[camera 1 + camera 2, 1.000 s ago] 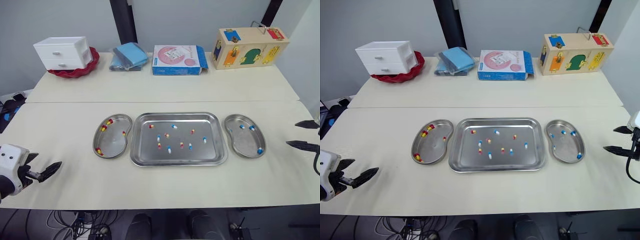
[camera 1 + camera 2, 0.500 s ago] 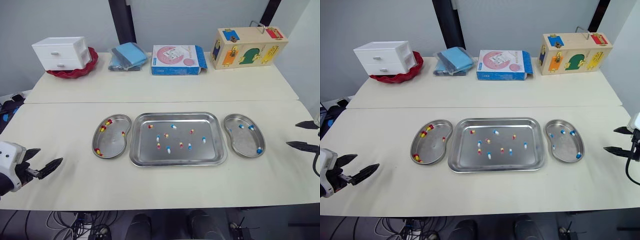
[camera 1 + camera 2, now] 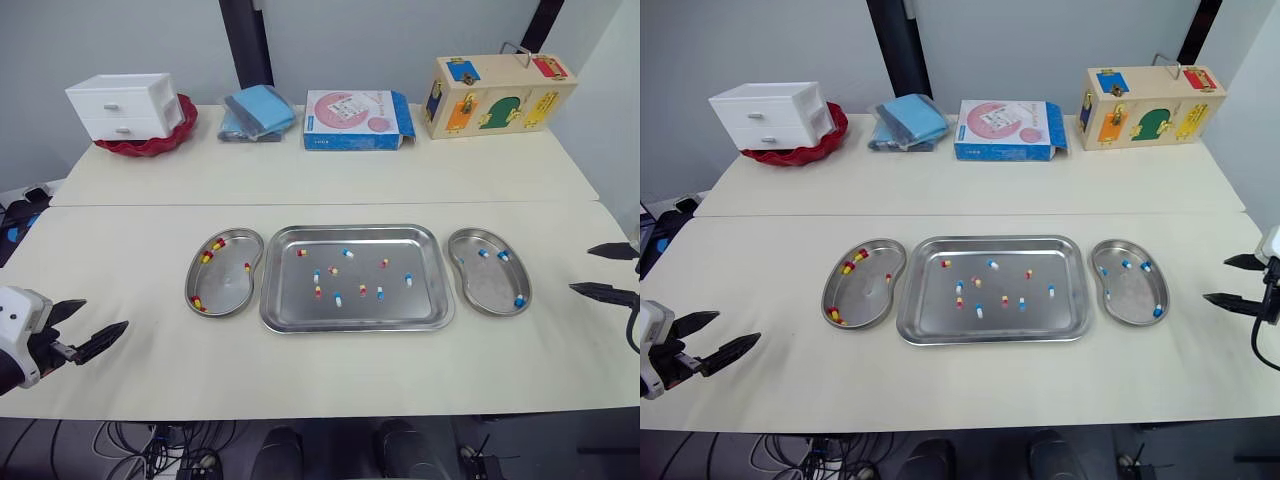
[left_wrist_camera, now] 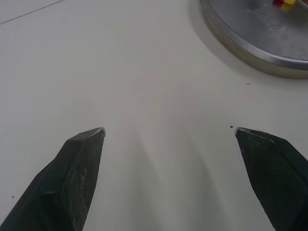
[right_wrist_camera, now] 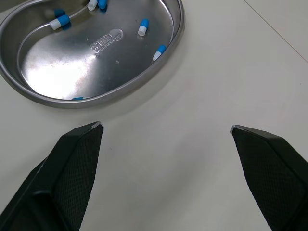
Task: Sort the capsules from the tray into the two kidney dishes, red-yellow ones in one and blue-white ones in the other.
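Observation:
A steel tray in the table's middle holds several loose capsules, both red-yellow and blue-white. To its left, a kidney dish holds several red-yellow capsules. The kidney dish to its right holds blue-white capsules; the right wrist view shows this dish just beyond the fingers. My left gripper hovers open over bare table at the near left, well away from the left dish. My right gripper stands open at the far right, a short way right of the right dish.
Along the table's back stand a white drawer box on a red dish, a blue cloth bundle, a pink and blue box and a wooden lock box. A seam runs across the table behind the tray.
My left gripper has barely moved. The right gripper has hardly moved.

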Controlling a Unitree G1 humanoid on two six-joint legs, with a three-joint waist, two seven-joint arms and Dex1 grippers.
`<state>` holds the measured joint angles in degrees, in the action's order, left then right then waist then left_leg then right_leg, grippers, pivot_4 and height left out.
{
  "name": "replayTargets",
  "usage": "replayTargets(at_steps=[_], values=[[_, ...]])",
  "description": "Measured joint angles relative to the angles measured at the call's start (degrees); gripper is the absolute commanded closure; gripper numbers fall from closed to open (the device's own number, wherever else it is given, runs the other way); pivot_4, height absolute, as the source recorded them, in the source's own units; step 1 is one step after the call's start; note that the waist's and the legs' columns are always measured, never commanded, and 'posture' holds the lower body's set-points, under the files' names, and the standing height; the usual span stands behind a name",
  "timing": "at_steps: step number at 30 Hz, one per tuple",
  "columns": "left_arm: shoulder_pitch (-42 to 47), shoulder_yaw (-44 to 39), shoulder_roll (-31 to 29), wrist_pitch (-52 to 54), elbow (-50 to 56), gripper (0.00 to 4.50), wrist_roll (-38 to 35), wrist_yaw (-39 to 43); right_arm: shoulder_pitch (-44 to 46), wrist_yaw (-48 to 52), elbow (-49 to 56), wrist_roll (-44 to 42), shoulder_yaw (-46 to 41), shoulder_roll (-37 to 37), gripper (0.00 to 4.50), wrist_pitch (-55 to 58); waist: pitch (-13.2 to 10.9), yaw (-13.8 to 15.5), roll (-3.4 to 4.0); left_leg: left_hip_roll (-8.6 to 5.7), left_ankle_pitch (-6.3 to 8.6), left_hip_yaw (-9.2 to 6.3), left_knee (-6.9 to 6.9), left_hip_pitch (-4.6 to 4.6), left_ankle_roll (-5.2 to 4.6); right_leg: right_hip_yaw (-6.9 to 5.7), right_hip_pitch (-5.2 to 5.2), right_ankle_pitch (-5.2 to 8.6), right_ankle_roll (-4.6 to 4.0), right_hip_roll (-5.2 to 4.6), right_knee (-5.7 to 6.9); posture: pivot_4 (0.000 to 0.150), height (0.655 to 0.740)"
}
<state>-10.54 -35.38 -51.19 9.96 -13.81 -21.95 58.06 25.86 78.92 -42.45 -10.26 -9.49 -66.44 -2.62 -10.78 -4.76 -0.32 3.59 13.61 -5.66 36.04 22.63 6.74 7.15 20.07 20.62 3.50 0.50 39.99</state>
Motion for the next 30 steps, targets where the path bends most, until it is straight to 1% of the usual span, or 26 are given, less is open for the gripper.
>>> replayTargets(at_steps=[8, 14, 17, 22, 24, 26, 30], values=[[-0.8, 0.0, 1.0, 1.1, 2.1, 0.02, -0.8, -1.2, -2.2, 0.1, 1.2, -0.6, -0.6, 0.0, 0.0, -0.6, 0.0, 0.0, 0.0, 0.01, 0.0, 0.01, 0.0, 0.0, 0.0, 0.0, 0.0, 0.0, 0.0, 0.0, 0.0, 0.15, 0.74], [-3.4, -0.1, 1.7, 2.6, 4.7, 0.02, -1.6, -1.3, -3.0, 1.1, 2.1, -1.2, -0.7, 0.0, 0.0, -0.7, 0.0, 0.0, 0.0, 0.01, 0.0, 0.0, 0.0, -0.01, 0.0, 0.0, -0.01, 0.0, 0.0, 0.0, 0.0, 0.15, 0.74], [-3.1, -0.3, 1.7, 3.7, 5.2, 0.02, -2.1, -1.6, -3.0, 1.1, 2.2, -1.2, -0.7, -0.1, 0.0, -0.8, 0.0, 0.0, 0.0, 0.0, 0.0, -0.01, 0.02, -0.01, 0.0, -0.01, -0.02, 0.0, 0.0, 0.0, 0.0, 0.15, 0.74], [-2.3, -0.3, 0.7, 5.5, 6.6, 0.02, -2.5, -1.8, -6.2, 2.4, 4.7, -1.8, -0.6, -0.2, 0.0, -0.6, 0.0, 0.1, -0.01, 0.0, 0.0, -0.03, 0.02, 0.02, 0.0, -0.02, -0.02, 0.0, 0.0, 0.0, -0.01, 0.15, 0.74], [-2.6, -0.5, -0.8, 6.3, 7.0, 0.02, -2.7, -0.9, -6.0, 2.7, 4.3, -1.8, -0.6, -0.9, 0.0, -0.1, 0.0, 0.0, 0.06, 0.0, 0.0, 0.0, 0.02, -0.01, 0.0, 0.0, -0.02, 0.0, 0.0, 0.0, 0.01, 0.15, 0.74], [-2.3, -2.5, -0.9, 8.0, 8.4, 0.02, -3.6, -1.9, -5.1, 1.1, 3.6, -1.8, -1.6, -1.5, 0.0, 0.7, 0.0, 0.0, 0.07, 0.02, 0.0, 0.0, 0.02, -0.06, 0.0, 0.01, -0.04, 0.0, 0.0, 0.01, 0.02, 0.15, 0.74], [-6.1, -3.7, -0.7, 9.1, 12.0, 0.02, -3.8, -2.2, -7.6, 0.8, 3.7, -1.8, -2.8, -2.3, 0.0, -0.7, 0.0, 0.0, 0.08, 0.0, 0.01, 0.07, -0.01, -0.02, -0.02, 0.06, -0.03, 0.0, 0.0, 0.0, -0.05, 0.15, 0.74]])
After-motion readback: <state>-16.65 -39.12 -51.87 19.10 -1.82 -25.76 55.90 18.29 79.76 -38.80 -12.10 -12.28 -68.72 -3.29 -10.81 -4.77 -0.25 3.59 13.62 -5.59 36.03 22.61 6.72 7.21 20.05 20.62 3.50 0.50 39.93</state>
